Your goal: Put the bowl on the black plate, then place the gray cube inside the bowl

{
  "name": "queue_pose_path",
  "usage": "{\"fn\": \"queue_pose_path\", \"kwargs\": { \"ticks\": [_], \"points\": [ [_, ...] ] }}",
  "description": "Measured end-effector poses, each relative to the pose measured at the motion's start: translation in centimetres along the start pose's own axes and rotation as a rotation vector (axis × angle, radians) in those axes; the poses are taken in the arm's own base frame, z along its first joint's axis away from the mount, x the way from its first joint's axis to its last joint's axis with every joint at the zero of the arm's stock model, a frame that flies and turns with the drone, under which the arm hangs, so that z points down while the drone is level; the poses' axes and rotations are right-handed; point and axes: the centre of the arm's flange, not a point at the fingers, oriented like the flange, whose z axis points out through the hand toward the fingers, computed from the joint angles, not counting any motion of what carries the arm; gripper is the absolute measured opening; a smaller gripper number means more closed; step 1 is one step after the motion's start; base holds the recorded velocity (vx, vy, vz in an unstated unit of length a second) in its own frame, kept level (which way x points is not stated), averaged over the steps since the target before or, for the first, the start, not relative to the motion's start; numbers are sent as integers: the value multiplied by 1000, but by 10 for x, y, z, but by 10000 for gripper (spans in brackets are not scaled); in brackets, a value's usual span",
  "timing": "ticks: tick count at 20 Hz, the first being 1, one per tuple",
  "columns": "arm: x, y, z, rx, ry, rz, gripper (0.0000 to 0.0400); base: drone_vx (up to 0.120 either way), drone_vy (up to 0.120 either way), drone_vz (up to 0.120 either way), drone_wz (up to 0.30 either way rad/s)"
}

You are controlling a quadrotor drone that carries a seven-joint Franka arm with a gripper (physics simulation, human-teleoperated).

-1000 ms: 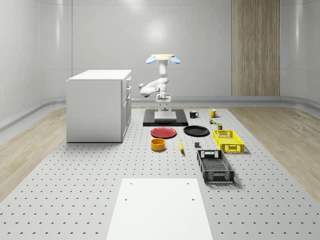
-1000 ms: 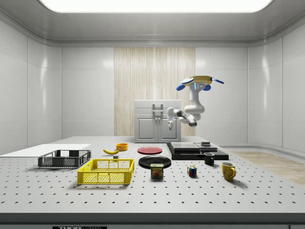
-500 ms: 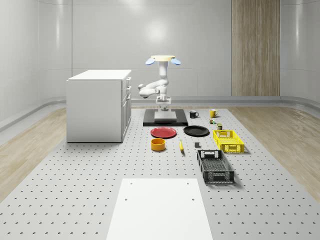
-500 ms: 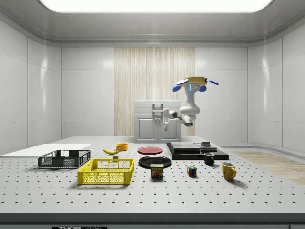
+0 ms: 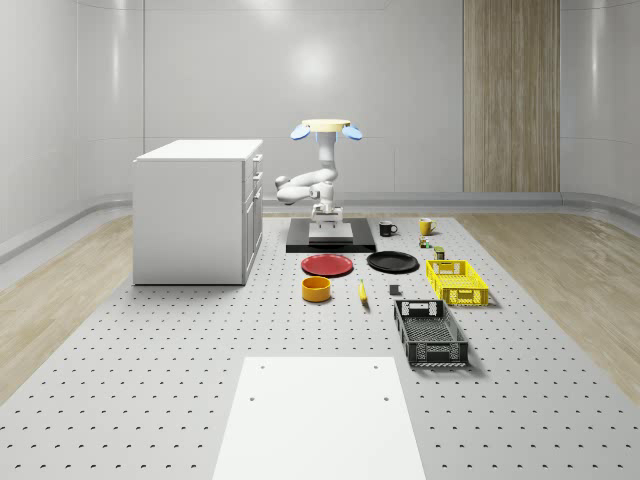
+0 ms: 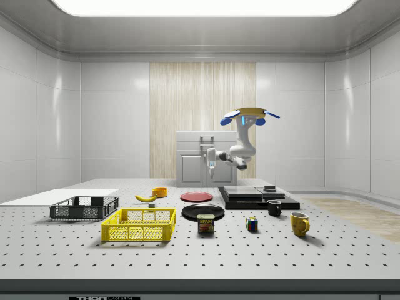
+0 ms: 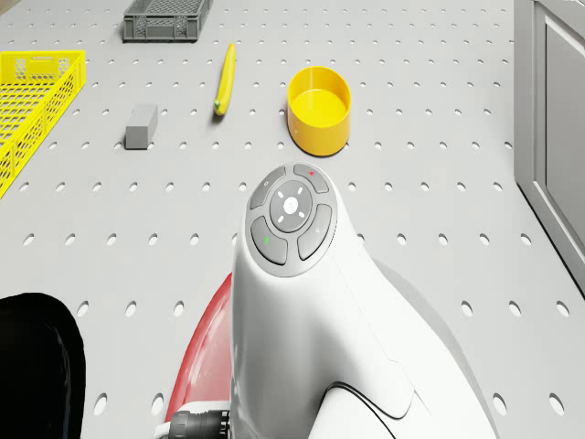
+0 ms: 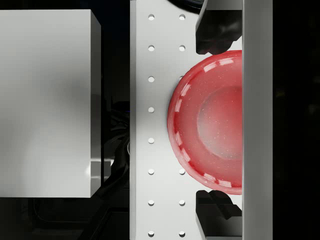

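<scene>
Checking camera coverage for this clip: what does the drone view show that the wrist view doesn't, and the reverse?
Drone view: the yellow bowl, gray cube, banana, yellow basket and the black plate's edge, all on the table ahead of the hovering drone. Wrist view: the open tool, its fingertips apart above the red plate, and a white block. Shared: the red plate and the perforated table.

Open table around bowl [image 5: 317,289]; banana [image 5: 362,291] just beside.
</scene>
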Motion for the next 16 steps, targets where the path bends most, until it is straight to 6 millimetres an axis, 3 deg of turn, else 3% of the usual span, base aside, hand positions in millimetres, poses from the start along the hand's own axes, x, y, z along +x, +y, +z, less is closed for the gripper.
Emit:
{"fn": "queue_pose_path", "kwargs": {
  "ticks": [5,9,16],
  "points": [
    [0,0,0,0,0,0,400,120,0,-32,0],
    [0,0,0,0,0,0,400,120,0,-110,0],
    [0,0,0,0,0,0,400,120,0,0,0]
  ]
}}
